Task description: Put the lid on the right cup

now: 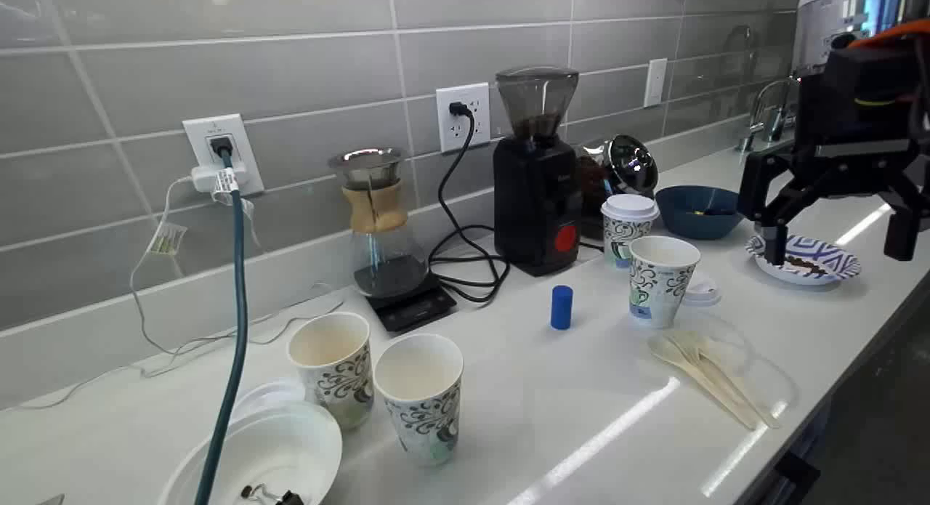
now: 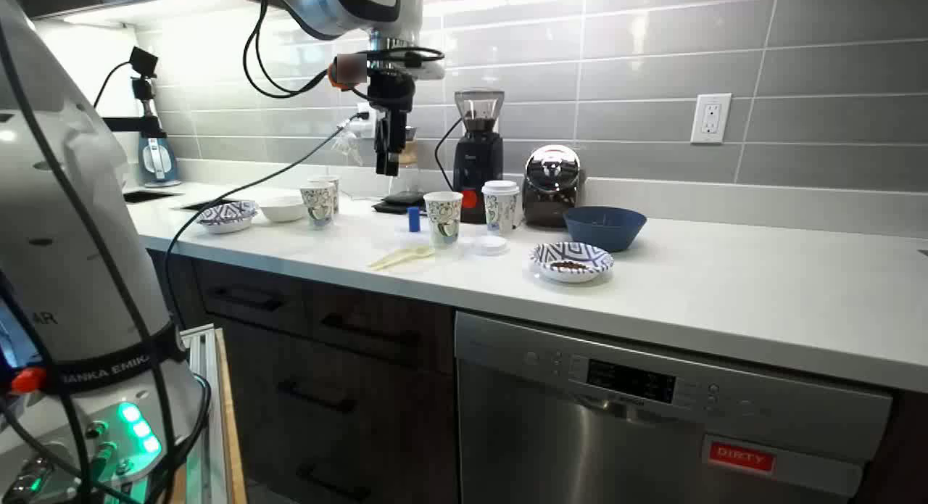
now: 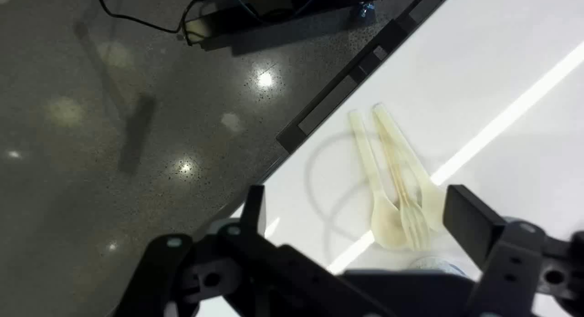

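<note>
1. At the far left, in an exterior view, there is a white paper bowl (image 1: pixel 305 436); near it stand a tan-lined paper cup (image 1: pixel 341 380) and a second tan-lined cup (image 1: pixel 429 421). I judge that neither one is wanted.
2. Then come the glass pour-over coffee maker (image 1: pixel 376 218), the coffee grinder (image 1: pixel 536 192) and a small blue cylinder (image 1: pixel 561 307).
3. Next are a lidded paper cup (image 1: pixel 625 236) and, in front of it, the uncovered paper cup (image 1: pixel 660 287), upright, with blue near its base. I judge that this is the one to cover. It should be light and thin-walled, so a strong push from above may tip or crush it.
4. Just beside this cup, on the countertop (image 1: pixel 523 389), lies the white lid (image 1: pixel 702 291), partly hidden by the cup. It is probably very light, springy and a little slippery. It lies low, so I would take hold of the outer rim at two opposite sides, gently, because a hard squeeze may bend it.
5. A spoon (image 3: pixel 387 220) and a fork (image 3: pixel 414 223) lie near the cup; a dark blue bowl (image 1: pixel 690 218) and a patterned paper bowl (image 1: pixel 843 267) are farther right.
6. At the far right hangs the gripper (image 1: pixel 838 243), its jaws wide apart and nothing held.
</note>
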Motion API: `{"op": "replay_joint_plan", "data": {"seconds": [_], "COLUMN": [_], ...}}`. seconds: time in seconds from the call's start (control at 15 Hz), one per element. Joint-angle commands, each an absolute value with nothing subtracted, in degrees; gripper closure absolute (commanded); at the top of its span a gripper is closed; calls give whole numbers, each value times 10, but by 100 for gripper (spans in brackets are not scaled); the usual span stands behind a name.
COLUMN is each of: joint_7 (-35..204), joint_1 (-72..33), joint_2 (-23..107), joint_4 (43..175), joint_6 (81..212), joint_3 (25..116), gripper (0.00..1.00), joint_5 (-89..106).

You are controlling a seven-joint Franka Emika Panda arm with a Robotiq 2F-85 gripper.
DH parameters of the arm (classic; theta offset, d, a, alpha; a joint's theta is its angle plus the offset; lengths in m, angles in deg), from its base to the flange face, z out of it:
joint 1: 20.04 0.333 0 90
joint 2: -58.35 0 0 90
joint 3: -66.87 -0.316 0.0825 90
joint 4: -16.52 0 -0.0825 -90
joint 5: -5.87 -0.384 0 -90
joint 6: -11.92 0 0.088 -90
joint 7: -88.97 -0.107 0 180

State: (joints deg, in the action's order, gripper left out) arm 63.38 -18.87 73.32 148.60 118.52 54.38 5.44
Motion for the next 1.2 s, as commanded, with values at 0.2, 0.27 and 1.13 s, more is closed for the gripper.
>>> {"op": "replay_joint_plan", "data": {"seconds": [0.2, 0.27, 1.13], "joint_7": [632, 632, 742], "joint_1": [-177, -177, -186], "joint_2": [732, 732, 610], "joint_4": [1485, 1485, 1389], "joint_6": [1184, 1184, 1302], "joint_3": [555, 555, 615], "gripper": [0, 0, 0], "joint_5": [57, 57, 48]}}
